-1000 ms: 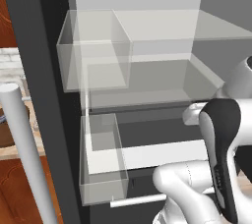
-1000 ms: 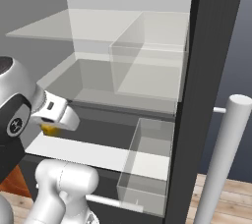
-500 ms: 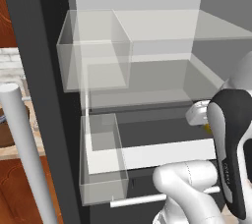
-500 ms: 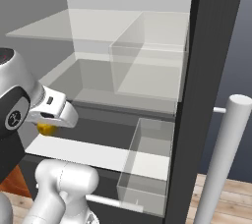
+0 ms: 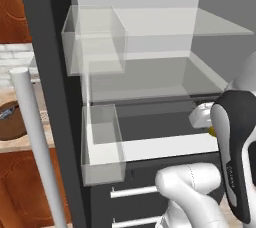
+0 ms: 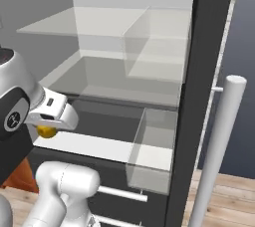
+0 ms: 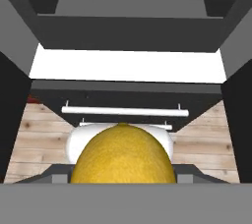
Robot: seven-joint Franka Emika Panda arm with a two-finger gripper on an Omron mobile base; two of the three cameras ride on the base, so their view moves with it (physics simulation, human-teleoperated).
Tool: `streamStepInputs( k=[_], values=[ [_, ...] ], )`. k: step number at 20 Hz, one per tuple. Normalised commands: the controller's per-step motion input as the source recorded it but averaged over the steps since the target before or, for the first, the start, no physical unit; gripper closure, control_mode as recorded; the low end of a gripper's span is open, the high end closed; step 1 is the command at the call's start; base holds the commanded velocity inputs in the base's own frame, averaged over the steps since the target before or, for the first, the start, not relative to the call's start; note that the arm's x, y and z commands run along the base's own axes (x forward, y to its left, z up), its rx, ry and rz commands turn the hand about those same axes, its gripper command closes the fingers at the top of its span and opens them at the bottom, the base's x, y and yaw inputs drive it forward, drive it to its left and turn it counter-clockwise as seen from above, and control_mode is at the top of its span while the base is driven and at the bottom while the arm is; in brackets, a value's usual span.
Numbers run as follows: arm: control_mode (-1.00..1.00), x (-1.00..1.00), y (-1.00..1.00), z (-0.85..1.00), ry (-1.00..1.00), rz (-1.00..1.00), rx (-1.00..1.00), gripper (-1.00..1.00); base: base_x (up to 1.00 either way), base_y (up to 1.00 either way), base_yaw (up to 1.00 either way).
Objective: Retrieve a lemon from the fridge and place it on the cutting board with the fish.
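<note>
before open fridge [image 5: 150, 72]: wood floor [image 7: 44, 129]

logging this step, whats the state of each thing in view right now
fridge: door open, pale interior and clear shelves exposed
lemon: held in the gripper, off the shelf
gripper: shut on the lemon, in front of the lower shelf
cutting board: lying flat on the counter left of the fridge
drawer: closed

Yellow lemon [image 7: 123, 154], pebbled skin, held low before the open dark grey fridge [image 5: 55, 122], just in front of its white lower ledge; dark brown cutting board [image 5: 11, 122] lies on the counter left, fish unclear.
</note>
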Motion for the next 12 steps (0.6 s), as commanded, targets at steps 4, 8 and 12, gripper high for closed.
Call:
streamStepInputs(
  k=[4,8,12],
  values=[
    [1.00,0.00,0.00,0.00,0.00,0.00,0.00,1.00,-0.94,0.00,0.00],
    [1.00,0.00,0.00,0.00,0.00,0.00,0.00,1.00,-0.99,0.08,0.00],
    [1.00,0.00,0.00,0.00,0.00,0.00,0.00,1.00,-0.97,0.21,0.00]
  ],
)
